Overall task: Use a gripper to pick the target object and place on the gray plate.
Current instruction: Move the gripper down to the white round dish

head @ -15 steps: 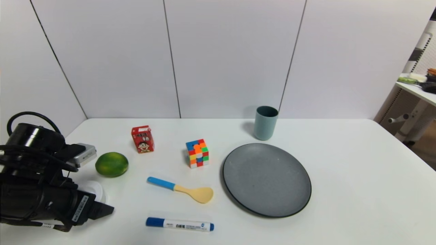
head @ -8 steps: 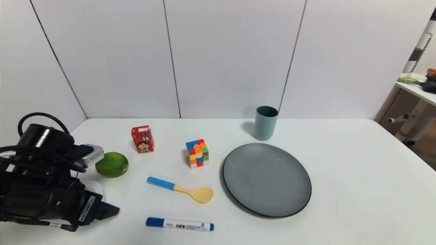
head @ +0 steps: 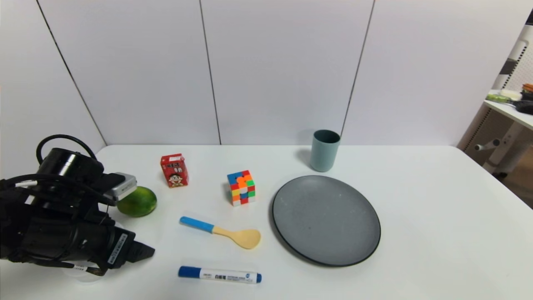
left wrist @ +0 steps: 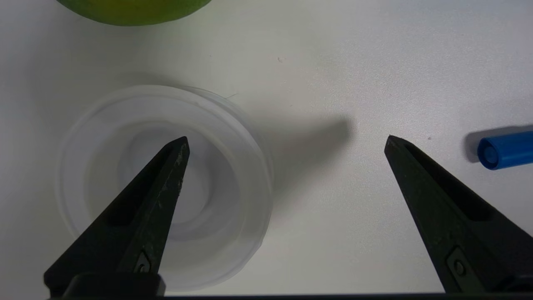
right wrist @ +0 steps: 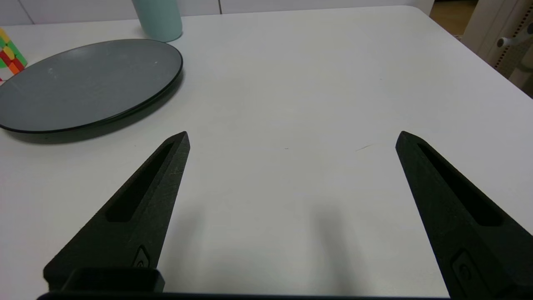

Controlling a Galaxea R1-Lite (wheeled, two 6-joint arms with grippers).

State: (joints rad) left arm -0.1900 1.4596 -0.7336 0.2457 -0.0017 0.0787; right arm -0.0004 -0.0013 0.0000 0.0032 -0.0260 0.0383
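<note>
The white ringed container (left wrist: 225, 166) lies on the table, seen in the left wrist view. My left gripper (left wrist: 287, 139) is open just above it. One finger (left wrist: 166, 175) is over the container's middle and the other is over bare table beside it. In the head view the left gripper (head: 137, 252) is at the table's front left, and the arm hides almost all of the container. The gray plate (head: 326, 219) lies right of centre. My right gripper (right wrist: 291, 137) is open and empty over bare table beside the plate (right wrist: 83, 79); it is outside the head view.
A green lime (head: 139, 202) sits just behind the left gripper. A blue marker (head: 220, 275), a blue-handled spoon (head: 225, 232), a colour cube (head: 241, 187) and a red carton (head: 174, 170) lie between the gripper and the plate. A blue-gray cup (head: 325, 150) stands behind the plate.
My left arm has moved to the right and a little forward. It now covers the container and part of the lime in the head view. Nothing else has moved.
</note>
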